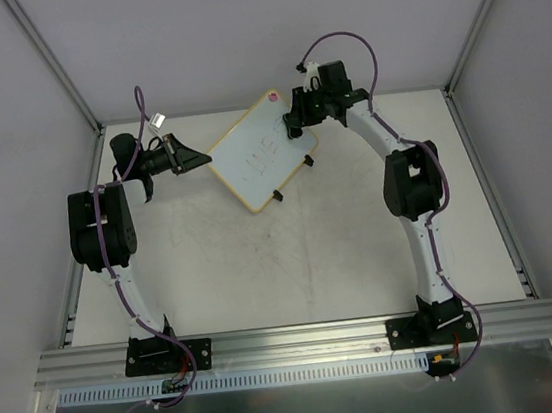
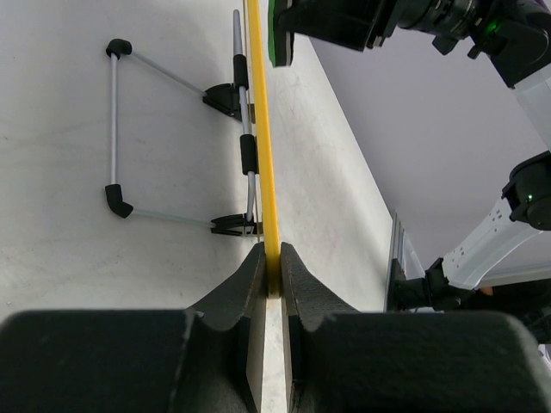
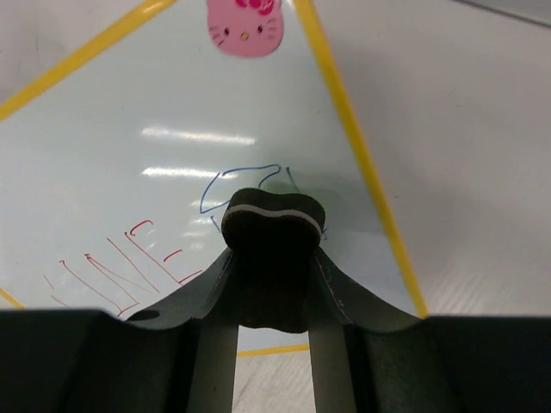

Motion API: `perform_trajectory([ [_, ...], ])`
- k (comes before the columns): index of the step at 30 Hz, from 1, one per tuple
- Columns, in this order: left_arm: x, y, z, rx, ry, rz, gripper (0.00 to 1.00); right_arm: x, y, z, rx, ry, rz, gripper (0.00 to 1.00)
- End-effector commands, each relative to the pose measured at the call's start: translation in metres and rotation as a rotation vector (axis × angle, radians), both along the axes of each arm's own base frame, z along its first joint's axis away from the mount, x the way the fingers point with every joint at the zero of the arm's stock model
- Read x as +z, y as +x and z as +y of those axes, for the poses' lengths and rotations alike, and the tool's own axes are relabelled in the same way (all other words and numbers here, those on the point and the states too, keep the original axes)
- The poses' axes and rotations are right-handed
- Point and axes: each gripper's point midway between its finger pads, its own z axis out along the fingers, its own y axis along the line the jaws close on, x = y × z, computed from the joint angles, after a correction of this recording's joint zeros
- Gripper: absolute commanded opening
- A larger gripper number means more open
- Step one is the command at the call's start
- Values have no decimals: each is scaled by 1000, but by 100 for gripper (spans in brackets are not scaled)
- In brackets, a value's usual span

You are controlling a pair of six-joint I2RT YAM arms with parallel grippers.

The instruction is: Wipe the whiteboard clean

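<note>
The whiteboard (image 1: 261, 150) is a white board with a yellow rim, a pink sticker (image 3: 244, 24) at one corner and red and blue writing (image 3: 129, 262) on it. It stands tilted at the back middle of the table. My left gripper (image 1: 190, 162) is shut on its left edge, and the yellow rim (image 2: 262, 146) shows edge-on between the jaws. My right gripper (image 1: 296, 123) is shut on a small black bow-shaped eraser (image 3: 274, 225), which rests on the board's face over the blue marks.
The board's wire stand (image 2: 116, 129) with black clips (image 2: 231, 99) sticks out on the table behind it. White enclosure walls rise on the left, right and back. The arm bases sit on a metal rail (image 1: 293, 343) at the near edge.
</note>
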Motion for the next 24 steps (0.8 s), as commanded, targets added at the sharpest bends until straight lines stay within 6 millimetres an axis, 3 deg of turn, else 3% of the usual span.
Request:
perform_trajectory([
  [1,16,-9,-9,-66,13,-83,0,17,17,-5,-24,17,-45,0],
  [6,16,-12,-12,-81,10,-77,0,25,35,-4,-33,6,-110,0],
  [15,17,-12,-12,-86,11,-81,0,14,46,10,-10,-24,-175,2],
  [20,17,-11,-12,-88,12,-78,0,10,36,30,47,-44,-189,3],
  [24,16,-10,-13,-89,16,-72,0,5,12,48,150,-62,-168,0],
])
